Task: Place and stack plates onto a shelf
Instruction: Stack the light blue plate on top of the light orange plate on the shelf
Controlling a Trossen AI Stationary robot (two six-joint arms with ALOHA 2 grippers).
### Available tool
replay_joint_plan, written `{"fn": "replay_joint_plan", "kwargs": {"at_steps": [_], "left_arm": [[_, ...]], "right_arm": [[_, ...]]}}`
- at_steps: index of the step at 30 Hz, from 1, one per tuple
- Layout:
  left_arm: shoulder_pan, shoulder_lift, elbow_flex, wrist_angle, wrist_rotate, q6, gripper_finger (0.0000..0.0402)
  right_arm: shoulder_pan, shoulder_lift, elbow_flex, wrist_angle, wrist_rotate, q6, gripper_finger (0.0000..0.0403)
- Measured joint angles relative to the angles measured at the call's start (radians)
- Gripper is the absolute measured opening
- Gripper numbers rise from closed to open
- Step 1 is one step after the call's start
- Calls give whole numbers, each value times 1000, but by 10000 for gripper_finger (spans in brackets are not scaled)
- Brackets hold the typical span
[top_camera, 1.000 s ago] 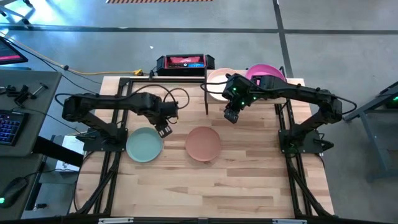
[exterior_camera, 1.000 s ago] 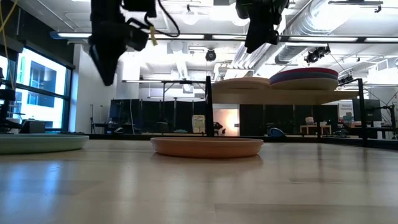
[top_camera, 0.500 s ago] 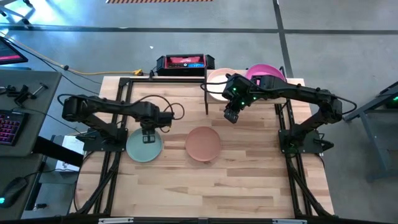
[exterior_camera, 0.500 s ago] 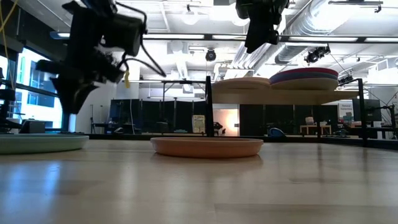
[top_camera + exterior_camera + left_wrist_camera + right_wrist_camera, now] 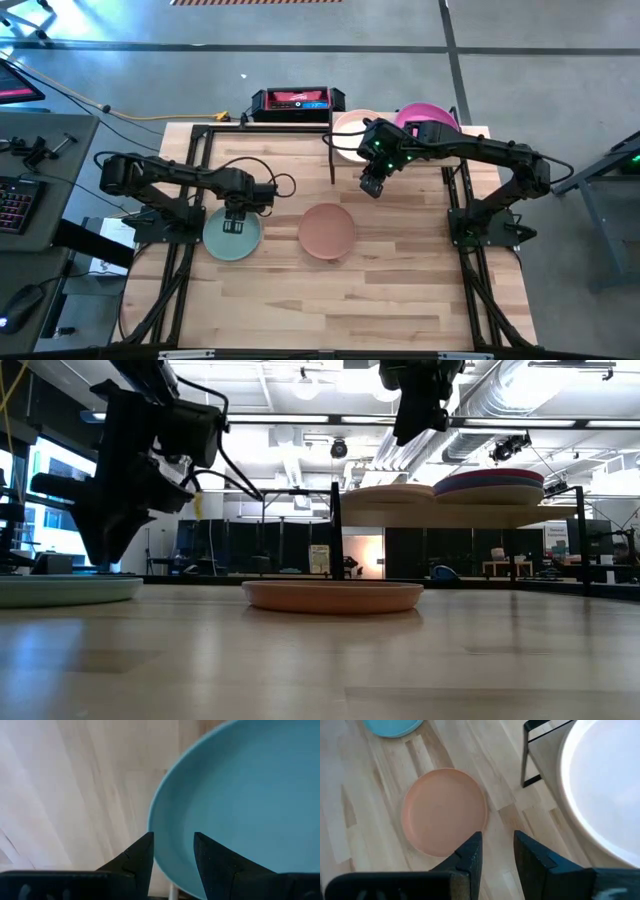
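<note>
Plates half sorted: mint plate (image 5: 232, 236) and terracotta plate (image 5: 327, 230) flat on tabletop (image 5: 330, 300), well apart; cream plate (image 5: 350, 133) and pink-topped stack (image 5: 428, 116) already up on shelf (image 5: 470, 516). Left gripper (image 5: 235, 222) low over mint plate's far edge, fingers (image 5: 137, 860) parted and straddling rim, not yet clamped. Right gripper (image 5: 371, 186) parked high betw. shelf and terracotta plate, jaws part-open, holding nothing.

Risks, by judgement: shallow rim gives thin bite, so clamp w/ fingers off-line could skid plate across wood or pinch only lip and drop it on lift; carry toward shelf could clip black frame post (image 5: 331, 160) or right arm waiting near that route; careless set-down could nudge stack off board.

Hard to make out: colours lower in stack, seen edge-on only in low view; inner finger's contact w/ plate; shelf's far side, cut off by arm and frame; wrist view crops mint plate.
</note>
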Motion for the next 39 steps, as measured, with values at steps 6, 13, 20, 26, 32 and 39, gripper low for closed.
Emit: {"fn": "replay_joint_plan", "kwargs": {"at_steps": [6,13,20,26,32,39], "left_arm": [[0,-1,-28,31,0,61,129],[16,-1,-48,55,-20,74,129],[60,-1,-48,92,-56,101,129],[83,-1,-48,94,-46,144,129],[100,-1,-48,119,-46,170,129],[107,-1,-48,139,0,171,129]], "right_arm": [[0,0,0,1,27,0,90],[0,0,0,2,29,0,90],[0,0,0,3,28,3,90],[0,0,0,3,25,3,90],[0,0,0,3,25,3,90],[0,0,0,4,25,3,90]]}}
